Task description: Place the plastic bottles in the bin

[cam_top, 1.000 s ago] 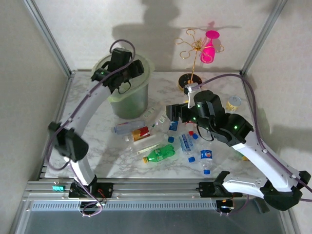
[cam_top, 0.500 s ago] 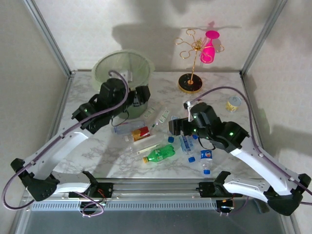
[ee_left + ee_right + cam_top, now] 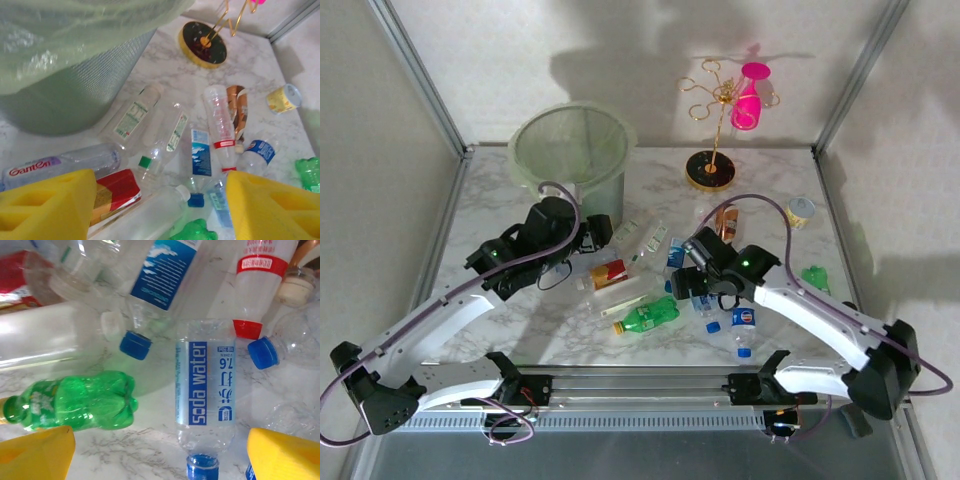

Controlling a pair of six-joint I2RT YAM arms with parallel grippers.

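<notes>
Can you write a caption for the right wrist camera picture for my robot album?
Right claw open above a soda water bottle, with a green bottle lying beside it on the marble table.

White-shelled left arm [image 3: 440, 315] and right arm [image 3: 820, 312] had black joints, looping purple cables [image 3: 757, 197], green lights [image 3: 492, 253], chunky yellow foam pads [image 3: 45, 200].

Brightness: the counter [image 3: 650, 175] is lit evenly and brightly.
Light source: light is thrown from above and the near side.
Shadows: soft grey patches are cast on the far wall [image 3: 620, 60]; a fainter one on the right wall [image 3: 890, 270].
Glare: a pale sheen is caught on the clear bottles [image 3: 205, 385] and the bin [image 3: 75, 30].
Focus: the yellow fingers [image 3: 45, 205] are blurred in the left wrist view.
</notes>
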